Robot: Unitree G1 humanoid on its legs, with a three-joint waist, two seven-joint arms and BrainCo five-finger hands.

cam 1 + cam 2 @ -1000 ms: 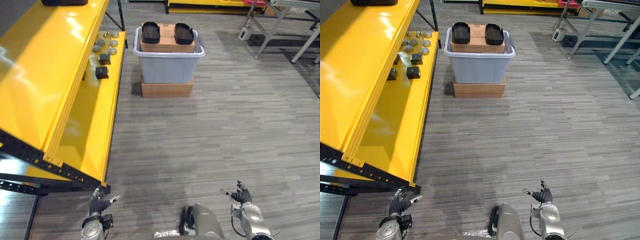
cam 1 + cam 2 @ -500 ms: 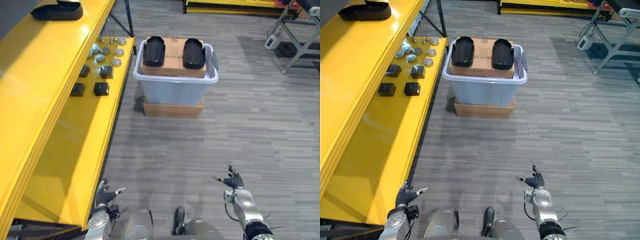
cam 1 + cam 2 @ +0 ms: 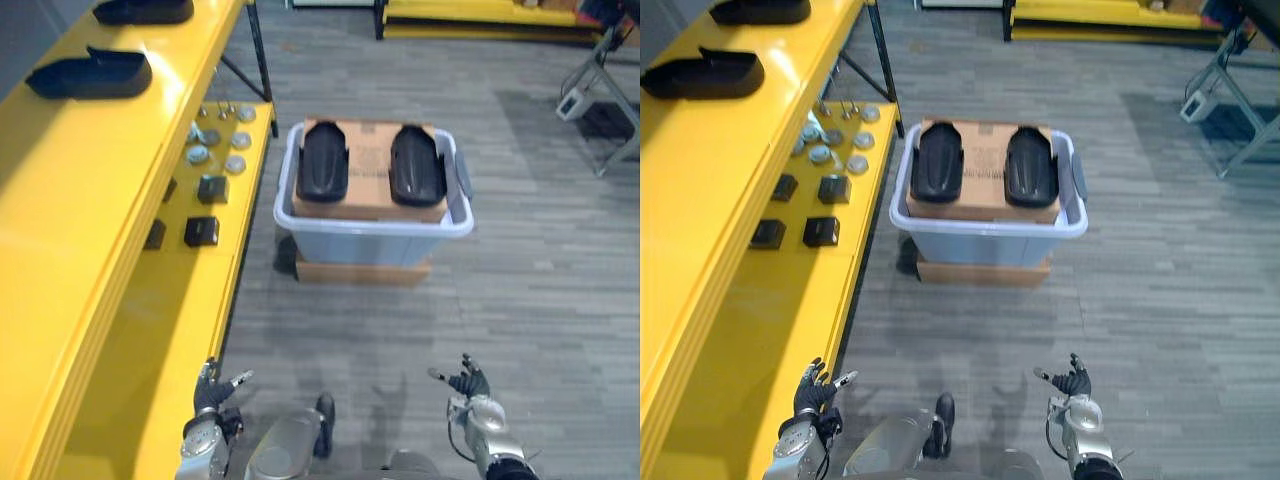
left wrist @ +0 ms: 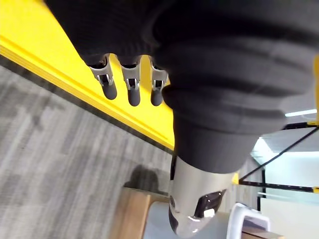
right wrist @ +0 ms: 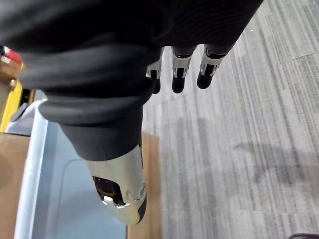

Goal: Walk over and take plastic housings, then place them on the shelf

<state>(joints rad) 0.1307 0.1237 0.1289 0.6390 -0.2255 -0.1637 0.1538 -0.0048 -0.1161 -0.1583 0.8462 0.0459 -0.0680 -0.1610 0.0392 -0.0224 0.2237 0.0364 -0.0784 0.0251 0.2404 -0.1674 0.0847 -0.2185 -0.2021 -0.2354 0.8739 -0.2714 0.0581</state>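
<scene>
**Robot closes on the bin, both hands free**

The whole view has shifted from half a second ago, so that is the camera moving with the robot and not the goods. The yellow shelf (image 3: 90, 190) now runs down the left side, and two black housings (image 3: 90, 73) are in view on its top board. On the lower board, the small black blocks (image 3: 201, 231) and the round metal parts (image 3: 215, 140) keep their places.

Over to the middle: the grey bin (image 3: 365, 245) looms larger and sits lower in frame than it did. It stands on a flat carton (image 3: 360, 272), just beside the shelf's end. Inside it, a cardboard box (image 3: 367, 165) carries the two plastic housings (image 3: 324, 160) side by side, untouched. By my reading the walk-up is nearly done and the pick has not begun. Nothing has left the bin yet.

Now the hands. The left hand (image 3: 212, 392) hangs low beside the shelf edge, fingers (image 4: 129, 89) loosely straight and thumb out, holding nothing and touching nothing. The right hand (image 3: 467, 384) hangs low over the bare floor (image 3: 540, 290), its fingers (image 5: 179, 74) likewise relaxed and spread, empty. Both remain well short of the bin, so a reach forward looks to be the next call.
</scene>
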